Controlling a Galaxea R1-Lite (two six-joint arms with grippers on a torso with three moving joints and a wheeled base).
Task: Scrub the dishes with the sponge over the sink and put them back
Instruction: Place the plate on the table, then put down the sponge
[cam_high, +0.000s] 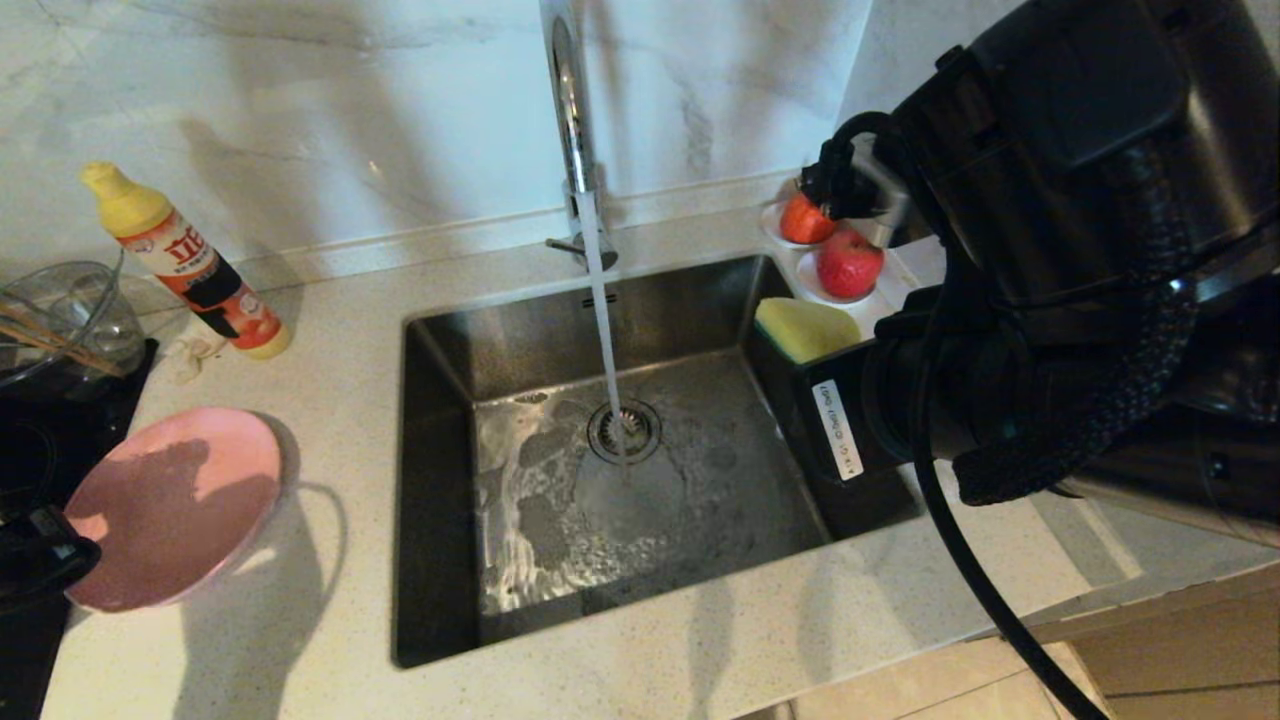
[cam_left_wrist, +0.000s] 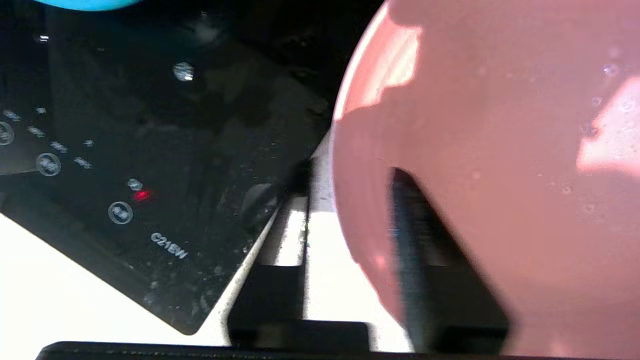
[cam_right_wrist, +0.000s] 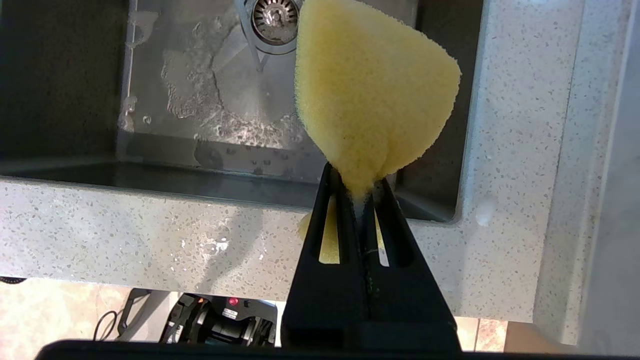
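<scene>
**Plate at the left tool, sponge pinched in the right over the sink**

Nearest the robot on its left, the left tool (cam_left_wrist: 350, 235) sits at the near-left rim of the pink plate (cam_high: 175, 505), which is on the pale speckled surface (cam_high: 330, 330) left of the sink (cam_high: 620, 450). In the left wrist view its fingers (cam_left_wrist: 272, 285) stand parted, one on each side of the plate's rim; whether they touch the rim I cannot tell. Just beside the plate lies a black induction hob (cam_left_wrist: 125, 190) with a small red light showing, and a sliver of the teal-blue bowl (cam_left_wrist: 85, 4) shows at its far side.

On the robot's right, the right tool (cam_right_wrist: 357, 192) is closed tight on the yellow sponge (cam_right_wrist: 370, 95), squeezing one end so the foam bulges out beyond the tips. It is held at the sink's right side, above the basin edge.

In the steel sink, water runs from the chrome faucet (cam_high: 572, 110) onto the round strainer drain (cam_high: 624, 430) and spreads over the bottom.

Farther back on the left stand a glass bowl (cam_high: 70, 310) with wooden chopsticks (cam_high: 50, 340) across it, and a yellow-capped detergent bottle (cam_high: 190, 265). Behind the sink's right corner, a red apple and an orange fruit sit on two small white dishes.
</scene>
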